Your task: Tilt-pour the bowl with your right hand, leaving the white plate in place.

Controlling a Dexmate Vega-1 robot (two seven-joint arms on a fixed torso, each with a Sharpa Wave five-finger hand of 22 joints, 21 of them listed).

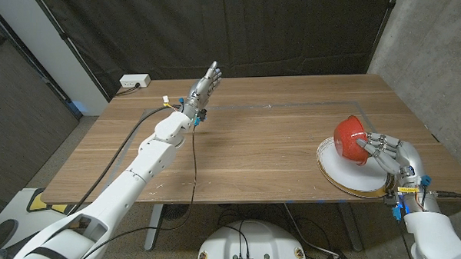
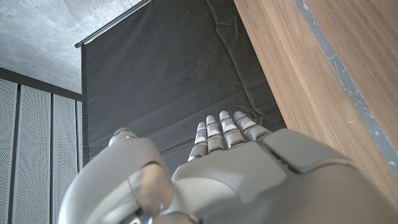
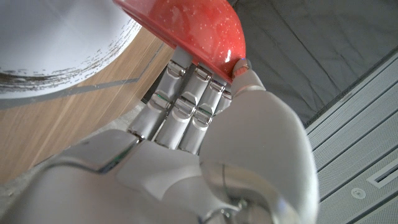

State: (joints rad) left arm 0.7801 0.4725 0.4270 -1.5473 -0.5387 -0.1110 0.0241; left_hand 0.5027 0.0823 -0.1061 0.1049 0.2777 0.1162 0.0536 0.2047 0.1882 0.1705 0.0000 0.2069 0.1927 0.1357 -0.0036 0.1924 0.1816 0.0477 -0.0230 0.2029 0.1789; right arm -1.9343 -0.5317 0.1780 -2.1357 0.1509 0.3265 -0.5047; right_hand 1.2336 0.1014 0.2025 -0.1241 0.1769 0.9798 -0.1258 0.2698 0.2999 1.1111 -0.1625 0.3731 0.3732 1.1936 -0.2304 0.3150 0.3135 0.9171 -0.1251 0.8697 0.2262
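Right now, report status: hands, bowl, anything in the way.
Right hand grips the red bowl, tilted over the white plate. Left hand raised, open, holding nothing, far side of table. Nothing in the way.

Bench (image 1: 254, 152): matt wood grain. Bowl (image 1: 349, 134): glossy red, speckled. Plate (image 1: 341, 173): smooth white. Backdrop (image 1: 235, 29): matt black cloth.

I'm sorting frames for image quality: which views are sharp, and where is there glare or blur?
Head view: evenly lit and sharp; the red bowl shows a small highlight and the white plate is bright but not blown out. Right wrist view: the bowl, held by the right hand, is close, soft and glossy. Left wrist view: the left hand is near and slightly soft; the table edge is sharp.
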